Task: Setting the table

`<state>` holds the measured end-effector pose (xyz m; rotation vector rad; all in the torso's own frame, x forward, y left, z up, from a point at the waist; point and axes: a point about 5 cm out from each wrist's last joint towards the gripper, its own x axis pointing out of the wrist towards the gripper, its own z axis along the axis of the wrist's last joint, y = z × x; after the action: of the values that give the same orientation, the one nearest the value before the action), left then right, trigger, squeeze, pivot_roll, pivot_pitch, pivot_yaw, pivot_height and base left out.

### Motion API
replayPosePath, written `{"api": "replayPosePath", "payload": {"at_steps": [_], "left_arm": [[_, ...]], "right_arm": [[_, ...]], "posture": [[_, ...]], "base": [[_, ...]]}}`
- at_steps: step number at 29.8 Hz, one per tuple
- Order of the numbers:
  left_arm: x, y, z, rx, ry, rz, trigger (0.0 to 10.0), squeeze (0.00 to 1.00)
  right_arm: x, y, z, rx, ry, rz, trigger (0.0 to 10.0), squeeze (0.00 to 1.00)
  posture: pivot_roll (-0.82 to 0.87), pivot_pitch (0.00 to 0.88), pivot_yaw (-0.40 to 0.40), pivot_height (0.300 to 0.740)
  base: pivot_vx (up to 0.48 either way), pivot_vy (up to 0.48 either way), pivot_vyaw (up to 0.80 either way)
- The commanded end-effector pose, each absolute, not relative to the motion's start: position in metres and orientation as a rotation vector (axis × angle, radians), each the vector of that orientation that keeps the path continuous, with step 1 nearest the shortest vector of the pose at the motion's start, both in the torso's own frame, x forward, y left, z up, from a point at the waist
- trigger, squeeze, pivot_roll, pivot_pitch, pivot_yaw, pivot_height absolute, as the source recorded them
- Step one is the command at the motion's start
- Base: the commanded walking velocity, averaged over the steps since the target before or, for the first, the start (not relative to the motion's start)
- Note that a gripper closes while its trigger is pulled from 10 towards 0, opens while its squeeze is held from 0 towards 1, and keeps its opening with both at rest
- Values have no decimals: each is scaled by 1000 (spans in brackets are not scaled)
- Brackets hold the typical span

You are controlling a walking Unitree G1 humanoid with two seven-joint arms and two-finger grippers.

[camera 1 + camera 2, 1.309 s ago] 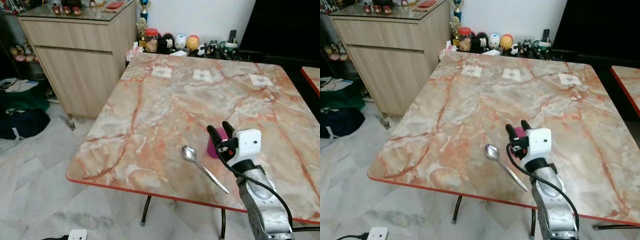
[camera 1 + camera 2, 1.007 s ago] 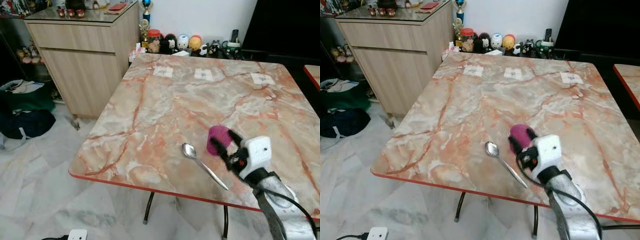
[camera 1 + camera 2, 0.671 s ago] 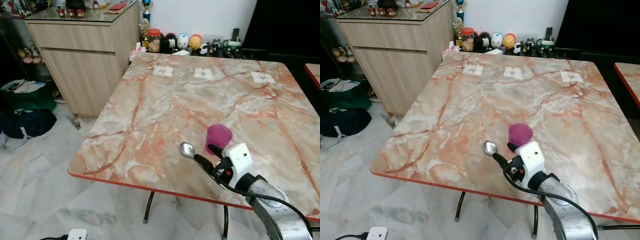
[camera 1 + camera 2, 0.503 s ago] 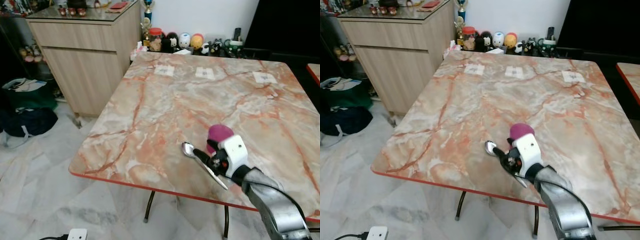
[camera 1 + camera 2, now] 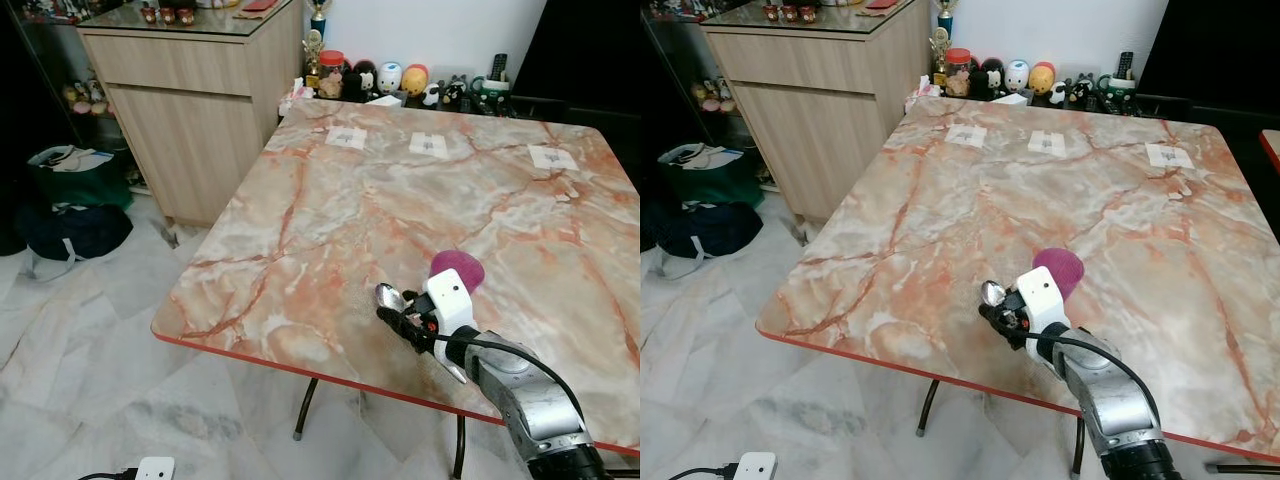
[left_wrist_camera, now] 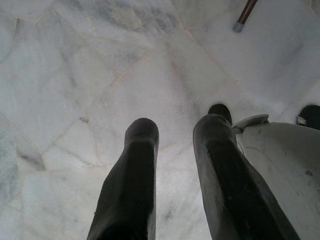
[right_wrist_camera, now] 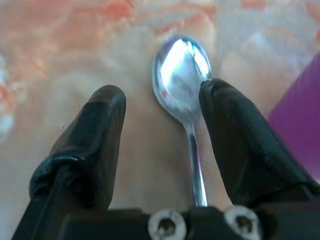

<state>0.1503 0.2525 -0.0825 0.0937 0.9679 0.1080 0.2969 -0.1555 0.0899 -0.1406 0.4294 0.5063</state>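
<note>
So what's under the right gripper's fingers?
The spoon lies on the table between the open fingers of the right gripper. The middle of its handle is covered by the gripper body.

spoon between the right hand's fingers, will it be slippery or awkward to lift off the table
Probably slippery: the spoon looks like polished metal. It lies flat on the marble table, so the open right hand has little to grip. Its thin handle looks stiff and light. A push might send it skidding toward the purple cup.
</note>
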Motion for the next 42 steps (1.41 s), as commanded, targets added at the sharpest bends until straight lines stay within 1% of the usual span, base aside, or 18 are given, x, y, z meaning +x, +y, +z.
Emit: {"api": "replayPosePath", "payload": {"at_steps": [1,22,23,24,25,33,42], "left_arm": [[145,252,-85,85,991,107,10000,0],[143,253,-85,97,998,96,10000,0],[143,253,-85,98,999,94,10000,0],[143,253,-85,98,999,94,10000,0],[143,253,-86,99,999,93,10000,0],[143,253,-85,93,997,96,10000,0],[144,253,-85,86,999,102,10000,0]], "right_arm": [[297,-162,86,-147,472,486,10000,0],[293,-164,76,-93,549,474,10000,0],[293,-165,75,-91,557,469,3686,0],[292,-166,74,-90,562,466,3686,0],[292,-167,73,-92,565,463,0,0],[292,-170,73,-105,570,451,0,0],[292,-171,73,-125,571,443,0,0]], "posture": [[-65,56,20,740],[-68,32,21,740],[-67,30,21,740],[-67,30,21,740],[-67,28,21,740],[-69,51,23,740],[-66,57,25,740]], "base": [[0,0,0],[0,0,0],[0,0,0],[0,0,0],[0,0,0],[0,0,0],[0,0,0]]}}
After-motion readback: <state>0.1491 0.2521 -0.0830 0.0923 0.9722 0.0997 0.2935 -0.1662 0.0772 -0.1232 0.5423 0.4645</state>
